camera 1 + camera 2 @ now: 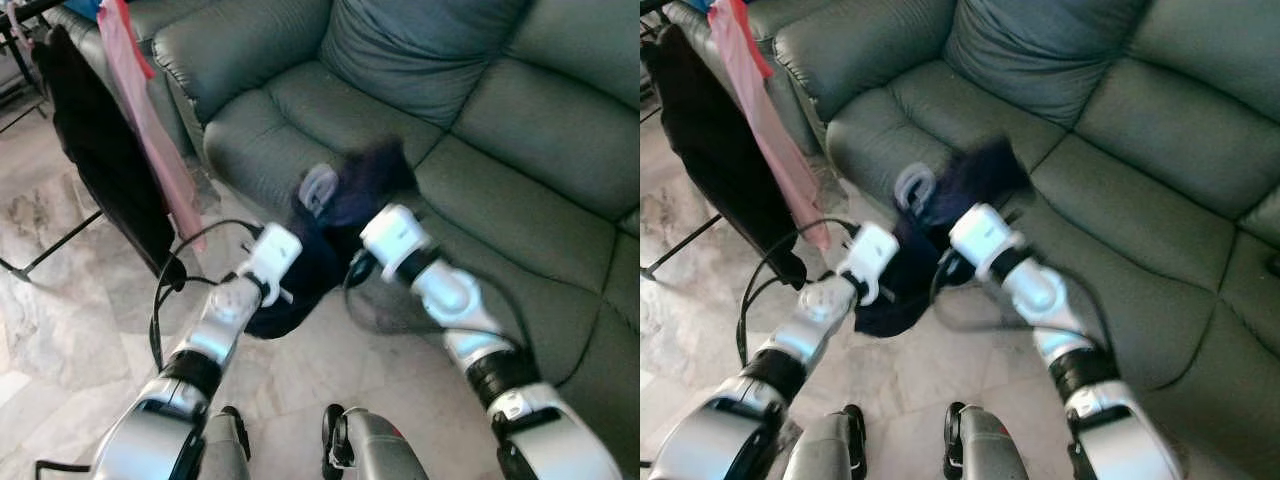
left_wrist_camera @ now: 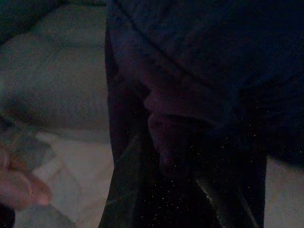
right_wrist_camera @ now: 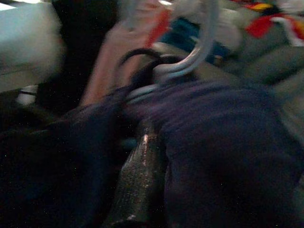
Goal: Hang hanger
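- The right gripper (image 1: 352,200) is buried in the dark navy garment (image 1: 325,250). One black finger (image 3: 140,185) shows in the right wrist view, running up into the folds of cloth. Whether the fingers are apart or closed cannot be told, because the cloth covers them.
- Just past that finger, at the top of the garment, sits the pale hanger hook (image 3: 199,47). It curves up from the collar, close beyond the fingertip and apart from it as far as the blurred picture shows.
- In the head views the same hanger hook (image 1: 318,187) shows as a grey loop poking from the upper end of the garment, between the two wrists.
- The left gripper (image 1: 300,262) presses into the garment from the other side. In the left wrist view its two dark fingers (image 2: 128,190) reach up into the navy cloth (image 2: 199,71), which hangs right over them. Their state cannot be told in the gloom.
- The garment hangs between the two grippers, its lower end drooping below the left wrist, over the pale tiled floor (image 1: 60,300).
- Beyond the fingers lies the grey-green sofa (image 1: 500,130), its seat cushion just behind the garment.
- Off to the left side stands a drying rack (image 1: 40,250) with a black cloth (image 1: 100,150) and a pink cloth (image 1: 150,130) draped on it, well apart from both grippers.
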You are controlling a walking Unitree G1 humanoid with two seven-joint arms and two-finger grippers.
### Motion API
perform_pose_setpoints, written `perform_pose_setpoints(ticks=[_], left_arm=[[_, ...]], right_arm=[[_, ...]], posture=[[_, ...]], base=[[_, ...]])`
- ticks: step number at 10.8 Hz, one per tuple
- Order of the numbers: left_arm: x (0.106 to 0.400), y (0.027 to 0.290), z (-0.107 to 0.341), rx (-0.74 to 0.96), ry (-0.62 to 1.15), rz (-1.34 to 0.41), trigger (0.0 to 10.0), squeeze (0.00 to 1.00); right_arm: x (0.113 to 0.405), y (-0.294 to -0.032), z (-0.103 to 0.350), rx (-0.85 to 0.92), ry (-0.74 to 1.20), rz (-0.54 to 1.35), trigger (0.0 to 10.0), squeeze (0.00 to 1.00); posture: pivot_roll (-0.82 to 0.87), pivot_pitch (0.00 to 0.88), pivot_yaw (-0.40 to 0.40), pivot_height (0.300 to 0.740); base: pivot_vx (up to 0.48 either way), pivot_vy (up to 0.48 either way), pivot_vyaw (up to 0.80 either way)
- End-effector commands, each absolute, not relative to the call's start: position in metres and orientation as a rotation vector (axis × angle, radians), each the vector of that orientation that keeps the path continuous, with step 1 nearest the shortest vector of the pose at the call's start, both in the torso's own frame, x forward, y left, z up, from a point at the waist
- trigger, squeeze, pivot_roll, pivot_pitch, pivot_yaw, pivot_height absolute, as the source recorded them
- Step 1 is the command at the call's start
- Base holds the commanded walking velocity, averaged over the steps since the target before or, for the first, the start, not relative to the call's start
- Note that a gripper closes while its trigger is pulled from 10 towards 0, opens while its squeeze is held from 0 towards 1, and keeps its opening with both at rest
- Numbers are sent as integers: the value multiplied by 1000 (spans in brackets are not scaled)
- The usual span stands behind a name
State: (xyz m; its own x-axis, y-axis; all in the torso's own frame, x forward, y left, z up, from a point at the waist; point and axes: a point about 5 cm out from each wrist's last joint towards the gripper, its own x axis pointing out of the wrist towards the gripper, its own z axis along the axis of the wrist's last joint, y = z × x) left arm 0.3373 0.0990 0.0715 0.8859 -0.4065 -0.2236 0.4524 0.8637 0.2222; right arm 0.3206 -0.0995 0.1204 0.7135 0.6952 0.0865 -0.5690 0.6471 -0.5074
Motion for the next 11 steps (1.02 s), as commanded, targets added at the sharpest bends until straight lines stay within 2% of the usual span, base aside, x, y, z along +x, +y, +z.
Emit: perform_pose_setpoints(ticks=[1, 2, 3, 4, 5, 6, 7, 8, 9, 10, 11], left_arm=[[343, 103, 77, 198, 171, -381, 0, 0], [346, 105, 80, 119, 177, -331, 0, 0], [349, 102, 83, 62, 175, -318, 0, 0], [350, 101, 84, 37, 173, -317, 0, 0], [350, 102, 85, 32, 167, -317, 0, 0], [351, 103, 87, 27, 162, -320, 0, 0], [351, 106, 88, 31, 156, -320, 0, 0], [354, 112, 92, 42, 137, -311, 0, 0], [356, 116, 95, 42, 123, -304, 0, 0], [357, 119, 97, 42, 116, -296, 0, 0], [358, 124, 97, 48, 115, -281, 0, 0]], right_arm=[[310, -85, 117, -456, -274, 858, 0, 0], [296, -77, 103, -453, -209, 1002, 0, 0], [274, -78, 73, -486, -44, 1182, 0, 0], [266, -86, 58, -512, 46, 1213, 0, 0], [274, -100, 49, -553, 96, 1083, 3922, 0], [286, -116, 49, -589, 116, 933, 10000, 1000], [292, -131, 53, -612, 115, 859, 10000, 1000], [303, -148, 70, -668, 5, 697, 10000, 1000], [310, -156, 88, -638, -120, 570, 10000, 1000], [314, -167, 105, -554, -235, 448, 10000, 1000], [311, -166, 108, -436, -243, 496, 10000, 1000]], posture=[[-56, 174, -81, 740], [-57, 174, -81, 740], [-54, 174, -82, 740], [-54, 174, -82, 740], [-52, 175, -82, 740], [-53, 176, -81, 740], [-54, 177, -79, 740], [-55, 177, -78, 740], [-55, 177, -78, 740], [-54, 176, -78, 740], [-52, 176, -76, 740]], base=[[0, 0, 0], [0, 0, 0], [0, 0, 0], [0, 0, 0], [0, 0, 0], [0, 0, 0], [0, 0, 0], [0, 0, 0], [0, 0, 0], [0, 0, 0], [0, 0, 0]])
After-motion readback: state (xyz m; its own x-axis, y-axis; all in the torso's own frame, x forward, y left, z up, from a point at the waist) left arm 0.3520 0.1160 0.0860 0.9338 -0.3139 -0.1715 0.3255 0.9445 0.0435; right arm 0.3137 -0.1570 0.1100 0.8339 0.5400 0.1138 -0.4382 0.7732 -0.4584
